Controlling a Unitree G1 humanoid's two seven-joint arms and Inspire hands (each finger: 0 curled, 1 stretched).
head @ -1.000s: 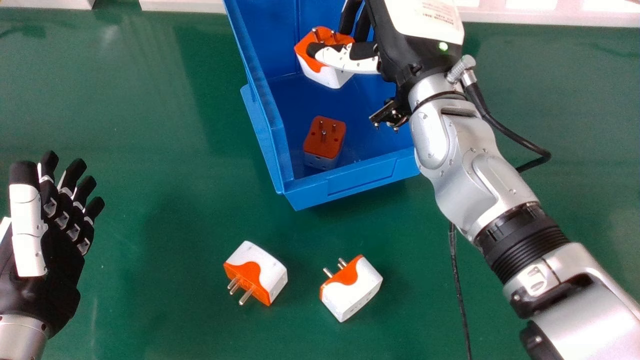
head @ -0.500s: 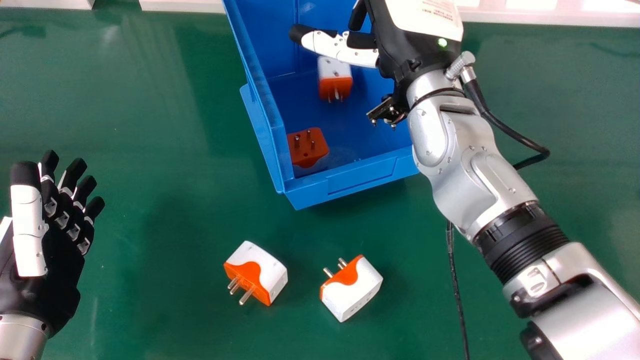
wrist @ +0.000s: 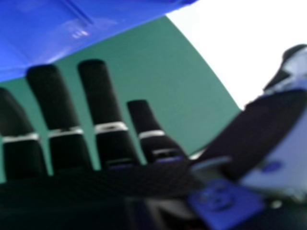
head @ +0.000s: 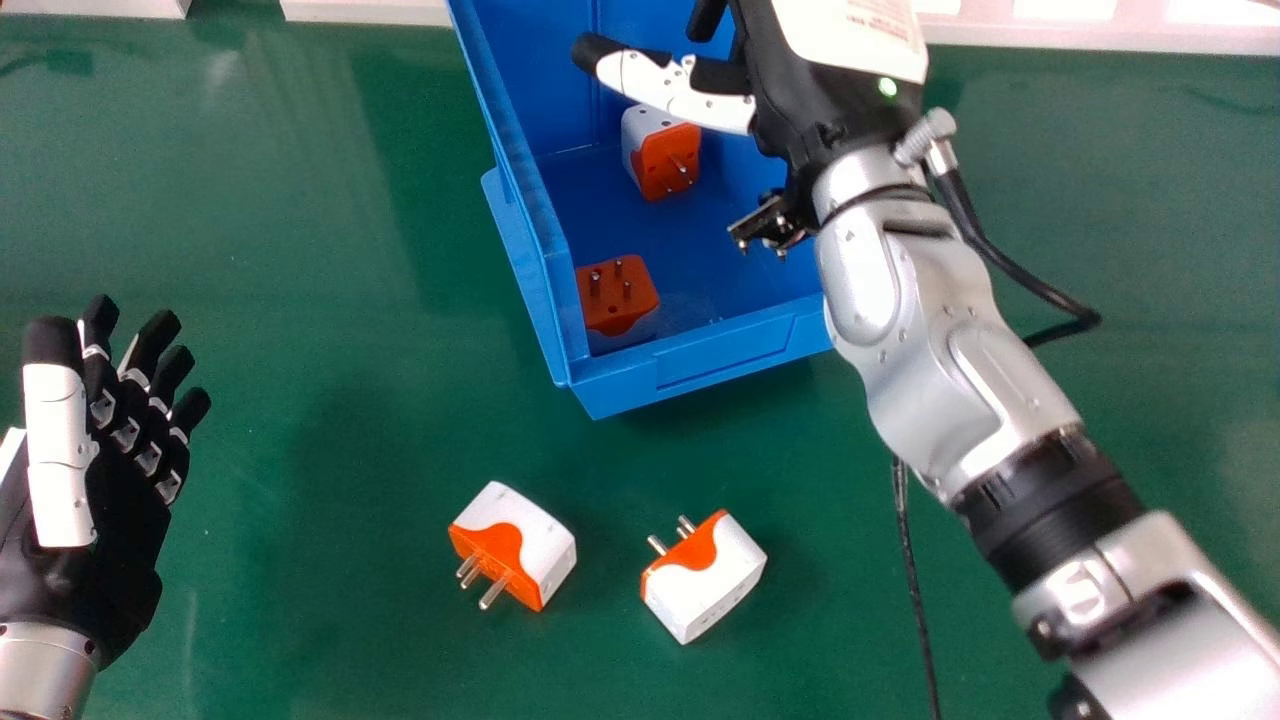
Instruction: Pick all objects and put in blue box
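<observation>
The blue box [head: 705, 362] runs off the head view's top edge — partly hidden by the right hand [head: 800, 95].

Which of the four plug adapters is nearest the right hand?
The adapter farther back in the blue box, partly overlapped by the right hand; another lies near the box's front wall, two outside.

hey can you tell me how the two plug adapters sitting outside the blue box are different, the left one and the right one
The left adapter points its prongs away from the blue box; the right adapter points its prongs toward it.
Three prongs show on the left adapter, two on the right adapter.
Both are white and orange and lie on the green table.
</observation>
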